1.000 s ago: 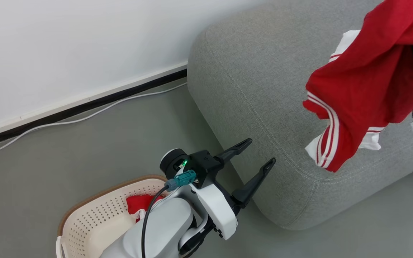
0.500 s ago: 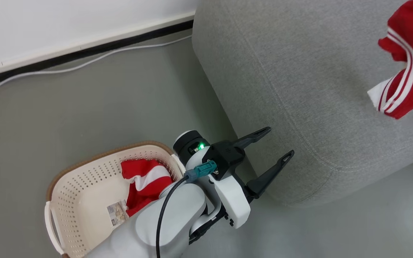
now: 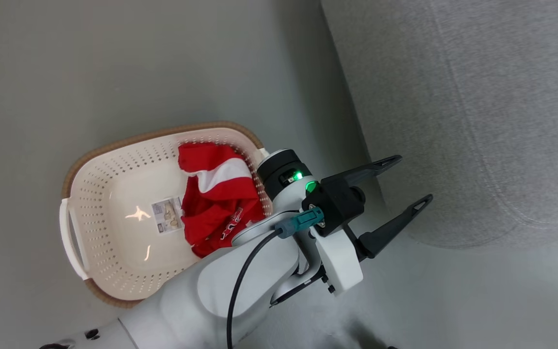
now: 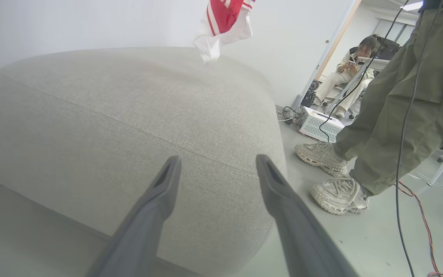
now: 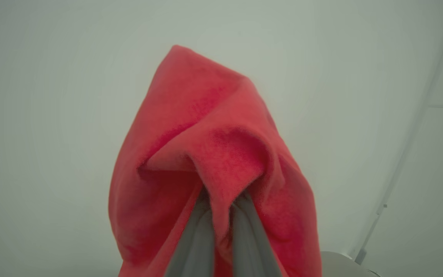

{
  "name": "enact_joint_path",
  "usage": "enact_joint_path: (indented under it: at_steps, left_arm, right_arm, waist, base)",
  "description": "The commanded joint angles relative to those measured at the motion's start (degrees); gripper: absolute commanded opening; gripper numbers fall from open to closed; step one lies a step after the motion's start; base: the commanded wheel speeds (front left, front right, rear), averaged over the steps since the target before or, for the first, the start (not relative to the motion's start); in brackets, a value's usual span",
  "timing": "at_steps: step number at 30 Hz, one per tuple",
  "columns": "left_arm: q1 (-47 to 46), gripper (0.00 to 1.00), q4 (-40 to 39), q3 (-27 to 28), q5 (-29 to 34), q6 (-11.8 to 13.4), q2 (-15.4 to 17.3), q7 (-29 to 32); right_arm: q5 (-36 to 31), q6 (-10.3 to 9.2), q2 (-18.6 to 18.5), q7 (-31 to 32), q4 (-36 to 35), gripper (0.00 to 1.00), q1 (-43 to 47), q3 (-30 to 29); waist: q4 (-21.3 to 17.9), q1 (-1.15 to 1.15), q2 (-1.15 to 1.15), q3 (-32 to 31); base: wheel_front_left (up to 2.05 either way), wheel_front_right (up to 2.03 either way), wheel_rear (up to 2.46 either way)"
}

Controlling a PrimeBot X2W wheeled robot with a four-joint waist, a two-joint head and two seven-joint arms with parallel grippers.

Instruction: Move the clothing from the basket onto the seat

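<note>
**Grippers, two.** The left gripper (image 3: 413, 179), two long dark fingers, stands spread wide and empty above the grey floor (image 3: 66, 72). It sits between basket and seat, tips toward 2 o'clock in the head view. In its own wrist view the fingers (image 4: 160, 192) aim at the seat's rounded side. The right gripper (image 5: 223, 215) is clamped tight on a fold of the held garment (image 5: 214, 146), soft bright red cloth that drapes over both fingers.

**Basket, one.** The cream-white perforated plastic laundry basket (image 3: 114, 184) has a brown rim and a white side handle. It stands on the floor at 9 o'clock of the left gripper. Contents:
- One crumpled heap of red clothing (image 3: 216, 203) with a white panel and small printed marks, bunched against the 3 o'clock wall. Whether it is one piece or several cannot be told.
- One paper label (image 3: 167, 215) on the bottom, just at 9 o'clock of the heap.

**Seat, one.** The large light grey fabric-upholstered seat (image 3: 477, 121) with rounded edges lies at 2 o'clock in the head view.

**Held garment, one.** In the left wrist view it hangs at 12 o'clock, red with white stripes (image 4: 223, 19), above the seat's top (image 4: 129, 77) and apart from it.

**Persons, two.**
- One standing person (image 4: 398, 96) in olive trousers and two pale sneakers, at 3 o'clock of the seat.
- One seated person (image 4: 350, 69) farther back, at 1 o'clock.

**White box, one.** The white box (image 4: 317, 123) sits on the floor between the seat and the seated person.
</note>
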Motion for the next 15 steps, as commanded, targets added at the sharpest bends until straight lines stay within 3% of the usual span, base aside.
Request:
enact_joint_path:
  at_steps: [1,9,15]
  left_arm:
    - [-2.0,1.0,-2.1,0.5,-0.2,0.6,-0.4,-0.3]
    - [-5.0,1.0,-7.1,-1.9,0.8,3.5,-0.4,-0.3]
    - [-5.9,1.0,-8.8,-2.4,1.3,5.0,-0.4,-0.3]
  right_arm:
    - [-0.6,0.16,-3.3,-0.6,-0.1,0.0,-0.1,-1.2]
    - [-4.7,0.16,-5.1,-0.6,7.4,0.0,-5.3,-10.7]
    - [-2.0,0.16,-2.6,-0.6,15.0,0.0,-2.5,-6.6]
  waist:
    - [3.2,0.0,0.0,3.3]
    - [8.9,0.0,0.0,7.6]
    - [10.1,0.0,0.0,8.5]
  base:
    - [0.0,0.0,0.0]
    - [0.0,0.0,0.0]
    - [0.0,0.0,0.0]
